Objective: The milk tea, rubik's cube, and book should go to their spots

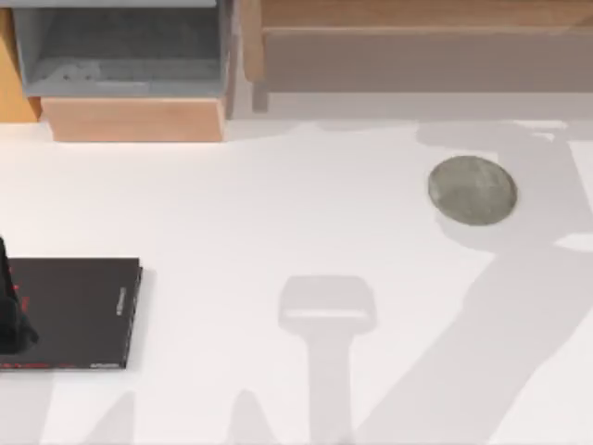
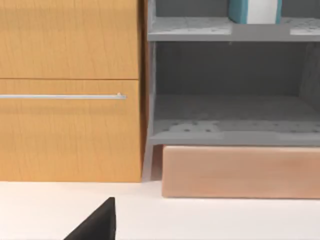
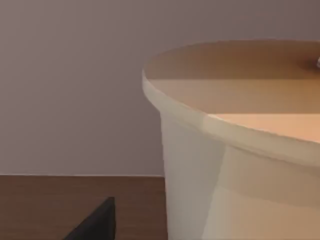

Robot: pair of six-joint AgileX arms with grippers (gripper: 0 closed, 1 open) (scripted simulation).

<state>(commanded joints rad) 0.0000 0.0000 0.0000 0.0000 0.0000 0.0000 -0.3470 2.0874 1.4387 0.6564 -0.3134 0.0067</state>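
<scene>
Grey mottled round disc [image 1: 472, 190] sits bare at two o'clock on the white surface [image 1: 278, 213]; the thin black slab with red marks [image 1: 74, 311] lies at eight o'clock, the left end effector [image 1: 11, 324] over its outer edge. The teal-blue box [image 2: 239, 11] stands on the grey shelf [image 2: 230, 31]. The pale, orange-lidded milk tea cup [image 3: 235, 165] looms beside the right end effector [image 3: 97, 225]. Open or closed, I cannot tell for either.

A white counter [image 1: 278, 222] fills the scene, crossed by soft grey shadows. Along its far edge at the left stands a grey open shelf unit [image 2: 230, 115] on a pale wooden plinth [image 2: 240, 172], beside an orange-wood cabinet [image 2: 70, 90] with a slim metal handle [image 2: 62, 96]. A wooden rack [image 1: 417, 46] runs along the far right.
</scene>
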